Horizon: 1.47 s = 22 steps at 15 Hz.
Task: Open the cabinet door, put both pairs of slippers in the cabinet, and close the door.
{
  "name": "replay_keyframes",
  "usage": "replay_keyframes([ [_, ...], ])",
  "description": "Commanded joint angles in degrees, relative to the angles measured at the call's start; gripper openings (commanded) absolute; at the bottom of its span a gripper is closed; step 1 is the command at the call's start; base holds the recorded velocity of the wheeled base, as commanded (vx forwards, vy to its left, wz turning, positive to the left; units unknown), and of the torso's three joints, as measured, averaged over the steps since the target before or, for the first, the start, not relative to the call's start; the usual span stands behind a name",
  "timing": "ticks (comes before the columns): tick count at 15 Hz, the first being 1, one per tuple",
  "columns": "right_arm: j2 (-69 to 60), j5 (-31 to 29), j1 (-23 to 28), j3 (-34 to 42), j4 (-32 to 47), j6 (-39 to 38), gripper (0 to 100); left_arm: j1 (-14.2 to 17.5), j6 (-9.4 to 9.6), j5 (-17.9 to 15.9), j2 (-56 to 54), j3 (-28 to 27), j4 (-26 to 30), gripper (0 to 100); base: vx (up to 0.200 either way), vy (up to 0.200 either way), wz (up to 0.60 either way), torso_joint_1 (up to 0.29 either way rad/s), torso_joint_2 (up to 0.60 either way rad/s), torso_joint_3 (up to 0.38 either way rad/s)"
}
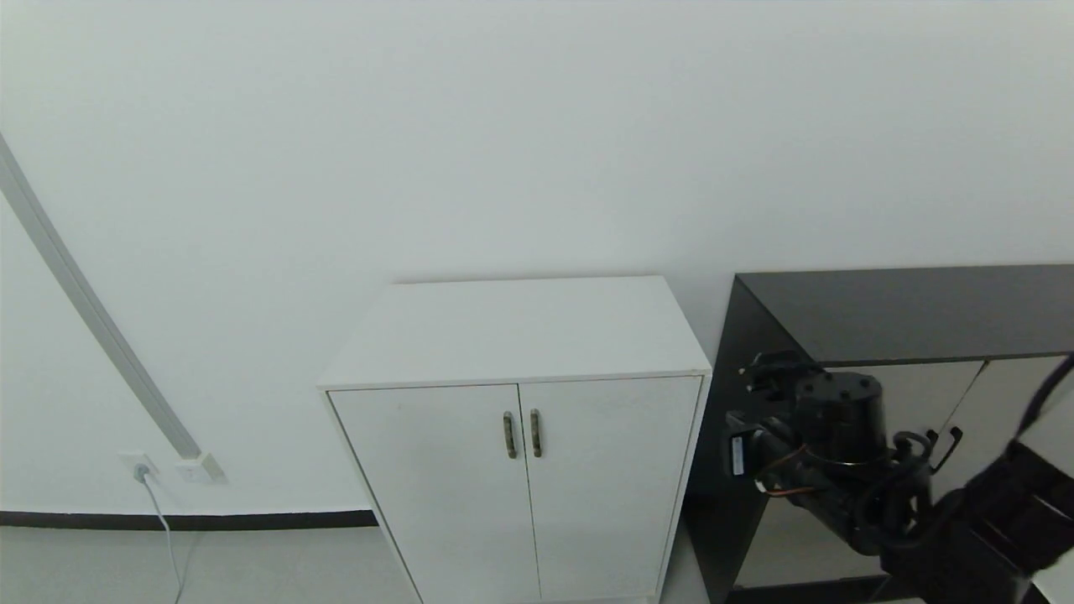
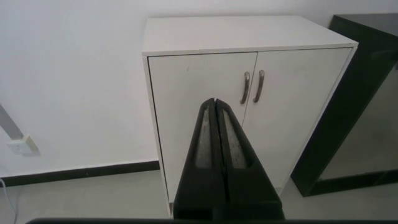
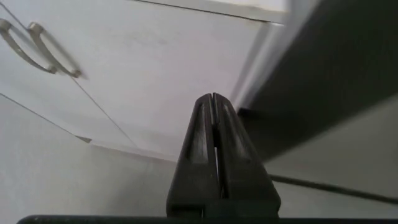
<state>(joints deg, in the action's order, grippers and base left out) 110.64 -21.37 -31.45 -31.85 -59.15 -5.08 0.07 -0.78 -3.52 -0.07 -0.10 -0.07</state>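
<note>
A white two-door cabinet (image 1: pixel 520 403) stands against the wall with both doors closed; two metal handles (image 1: pixel 522 434) sit side by side at the middle seam. In the left wrist view the cabinet (image 2: pixel 249 81) is ahead, and my left gripper (image 2: pixel 215 102) is shut and empty, some way in front of the left door. My right arm (image 1: pixel 839 453) is raised to the right of the cabinet, in front of the black unit. In the right wrist view my right gripper (image 3: pixel 212 98) is shut with nothing in it, close to the right door (image 3: pixel 161 74) near its outer edge, with the handles (image 3: pixel 37 46) off to one side.
A black cabinet (image 1: pixel 889 319) with glossy doors stands immediately right of the white one. A wall socket with a plugged cable (image 1: pixel 143 474) and a grey conduit (image 1: pixel 84 302) are on the wall to the left. Bare floor (image 1: pixel 210 570) lies in front of the skirting.
</note>
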Motion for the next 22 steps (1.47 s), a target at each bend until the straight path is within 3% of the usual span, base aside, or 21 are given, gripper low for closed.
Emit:
replay_keyframes([
  [1,-14.1,-1.7,3.4,10.4,0.0,1.7,0,0.0,-0.10,0.0,0.1,0.0,0.0,0,0.000,0.000,0.00,0.000,0.00,0.000],
  [7,-35.7,-1.9,6.6,25.7,0.4,5.2,0,0.0,-0.01,0.0,0.1,0.0,0.0,0,0.000,0.000,0.00,0.000,0.00,0.000],
  [10,-44.7,-1.8,7.3,28.1,6.9,5.3,0,0.0,-0.01,0.0,0.1,0.0,0.0,0,0.000,0.000,0.00,0.000,0.00,0.000],
  [13,-61.7,-0.8,7.3,27.9,26.8,5.2,0,0.0,-0.01,0.0,0.1,0.0,0.0,0,0.000,0.000,0.00,0.000,0.00,0.000],
  [16,-75.1,7.1,7.3,27.3,43.4,5.3,0,0.0,-0.01,0.0,0.1,0.0,0.0,0,0.000,0.000,0.00,0.000,0.00,0.000],
  [20,-83.6,18.3,7.0,27.6,56.1,5.5,0,0.0,-0.01,0.0,0.1,0.0,0.0,0,0.000,0.000,0.00,0.000,0.00,0.000],
  [22,-83.9,18.7,6.6,28.9,57.7,5.9,0,0.0,-0.01,0.0,0.1,0.0,0.0,0,0.000,0.000,0.00,0.000,0.00,0.000],
])
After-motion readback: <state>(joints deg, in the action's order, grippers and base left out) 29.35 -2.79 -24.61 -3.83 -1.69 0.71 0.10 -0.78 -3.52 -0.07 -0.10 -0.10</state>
